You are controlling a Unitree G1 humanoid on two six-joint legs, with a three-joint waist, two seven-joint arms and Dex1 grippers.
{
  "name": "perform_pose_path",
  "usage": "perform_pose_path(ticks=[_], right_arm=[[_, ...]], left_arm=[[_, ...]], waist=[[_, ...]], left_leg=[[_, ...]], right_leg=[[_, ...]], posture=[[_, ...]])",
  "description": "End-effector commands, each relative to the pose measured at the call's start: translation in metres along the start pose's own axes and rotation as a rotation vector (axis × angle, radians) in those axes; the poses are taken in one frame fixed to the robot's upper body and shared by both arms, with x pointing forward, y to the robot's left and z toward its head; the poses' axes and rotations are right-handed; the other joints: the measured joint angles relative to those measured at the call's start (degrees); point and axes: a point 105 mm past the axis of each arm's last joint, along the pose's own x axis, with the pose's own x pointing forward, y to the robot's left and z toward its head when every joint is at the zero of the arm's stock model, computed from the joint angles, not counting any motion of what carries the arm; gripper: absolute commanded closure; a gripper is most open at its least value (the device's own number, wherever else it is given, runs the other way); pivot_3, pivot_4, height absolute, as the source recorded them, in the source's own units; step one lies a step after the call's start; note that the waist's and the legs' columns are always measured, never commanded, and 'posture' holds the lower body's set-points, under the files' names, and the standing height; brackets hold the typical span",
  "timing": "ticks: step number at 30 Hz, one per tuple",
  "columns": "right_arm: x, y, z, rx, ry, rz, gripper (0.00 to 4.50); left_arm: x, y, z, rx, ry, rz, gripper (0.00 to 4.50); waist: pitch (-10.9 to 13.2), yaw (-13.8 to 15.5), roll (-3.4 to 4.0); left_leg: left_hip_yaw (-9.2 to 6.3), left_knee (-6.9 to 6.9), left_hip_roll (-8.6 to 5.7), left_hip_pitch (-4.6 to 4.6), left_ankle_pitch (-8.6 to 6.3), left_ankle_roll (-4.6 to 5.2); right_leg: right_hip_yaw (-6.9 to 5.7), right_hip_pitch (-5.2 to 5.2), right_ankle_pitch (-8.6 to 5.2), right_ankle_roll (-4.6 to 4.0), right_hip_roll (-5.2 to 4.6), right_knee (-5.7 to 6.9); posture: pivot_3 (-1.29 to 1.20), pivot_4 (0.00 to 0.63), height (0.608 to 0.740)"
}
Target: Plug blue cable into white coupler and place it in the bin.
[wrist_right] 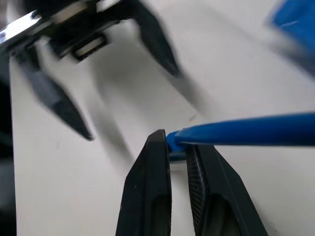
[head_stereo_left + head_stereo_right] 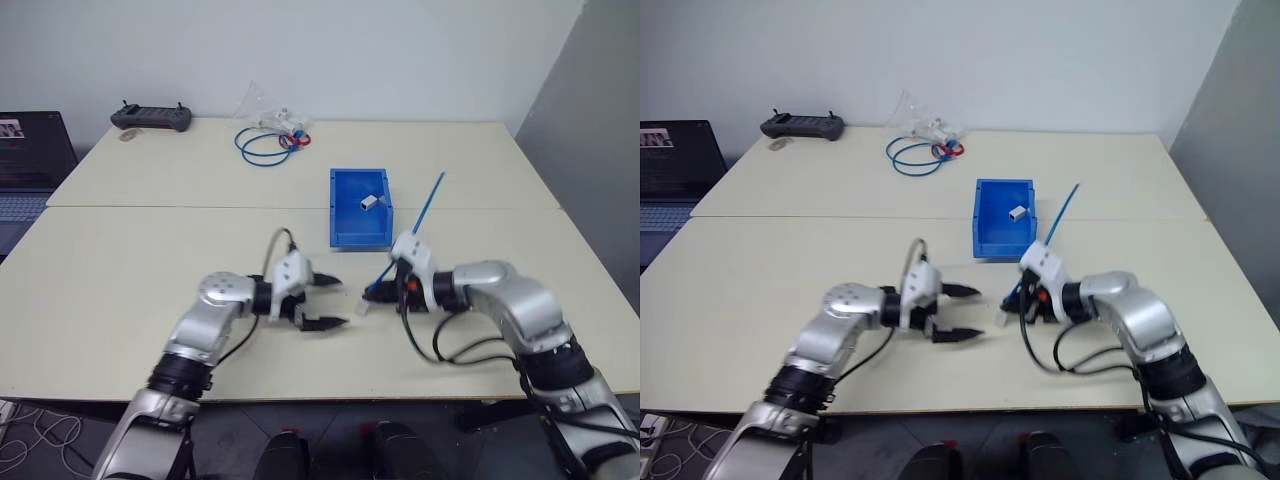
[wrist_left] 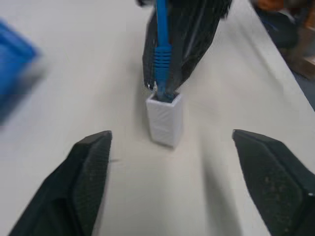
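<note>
Near the front of the pale table [image 2: 150,260], the left gripper [image 2: 331,304] is hovering with its two black fingers spread wide and holding nothing, pointing toward the small white boxy plastic coupler [image 3: 165,118] just to its right. The right gripper [image 1: 177,152] is pinching the thin light-blue network cable [image 2: 428,206] close to its plug, which is sitting in the coupler's socket while the cable is slanting up and away. Farther back, the small rectangular bright-blue plastic bin [image 2: 345,235] is holding a small whitish block [image 2: 370,202].
</note>
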Motion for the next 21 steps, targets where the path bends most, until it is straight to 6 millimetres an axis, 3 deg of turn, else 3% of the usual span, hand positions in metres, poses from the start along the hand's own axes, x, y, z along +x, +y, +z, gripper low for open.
perform_pose_path(ticks=[1,5,6,7,13,18,21], right_arm=[[-0.018,-0.021,0.064,0.147,-0.215,-0.068,4.35],[-0.017,-0.051,0.1,0.284,-0.358,-0.171,4.35],[-0.015,-0.07,0.102,0.315,-0.372,-0.269,4.35],[-0.012,-0.082,0.102,0.318,-0.368,-0.331,3.64],[0.005,-0.108,0.088,0.291,-0.277,-0.421,2.25],[-0.005,-0.115,0.097,0.242,-0.286,-0.433,1.06],[-0.023,-0.108,0.103,0.21,-0.298,-0.408,0.44]], left_arm=[[-0.02,0.018,0.047,-0.024,-0.151,0.23,0.01],[-0.032,0.027,0.076,-0.023,-0.234,0.424,0.01],[-0.029,0.025,0.081,-0.03,-0.255,0.455,0.01],[-0.026,0.023,0.085,-0.04,-0.271,0.473,0.0],[-0.016,0.014,0.089,-0.079,-0.291,0.476,0.0],[-0.028,0.029,0.084,-0.076,-0.261,0.545,0.0],[-0.035,0.038,0.084,-0.103,-0.27,0.571,0.0]], waist=[[0.1,0.0,0.09],[0.1,0.3,0.08],[0.1,0.3,0.07],[0.1,0.3,0.07],[0.1,0.4,0.06],[0.1,0.3,0.07],[0.1,0.3,0.09]], left_leg=[[0.01,-0.05,-0.02,-0.04,0.0,0.0],[-0.08,-0.17,-0.06,-0.45,0.0,0.0],[-0.08,-0.18,-0.07,-0.61,0.0,0.0],[-0.07,-0.18,-0.09,-0.72,0.0,-0.01],[0.16,-0.21,-0.31,-0.9,-0.01,-0.02],[0.15,-0.24,-0.23,-0.87,-0.01,-0.02],[0.12,-0.23,-0.19,-0.85,0.0,-0.02]], right_leg=[[0.0,-0.04,0.0,0.0,-0.03,-0.01],[-0.1,-0.35,0.04,-0.08,-0.1,-0.05],[-0.1,-0.49,0.17,-0.29,-0.12,-0.05],[-0.1,-0.59,0.18,-0.3,-0.14,-0.04],[0.08,-0.72,0.2,-0.32,-0.36,-0.16],[0.06,-0.75,0.19,-0.32,-0.28,-0.12],[0.04,-0.75,0.19,-0.32,-0.22,-0.09]], posture=[[0.0,0.15,0.74],[0.0,0.15,0.74],[0.0,0.15,0.74],[0.0,0.15,0.74],[0.0,0.15,0.74],[0.0,0.15,0.74],[0.0,0.15,0.74]])
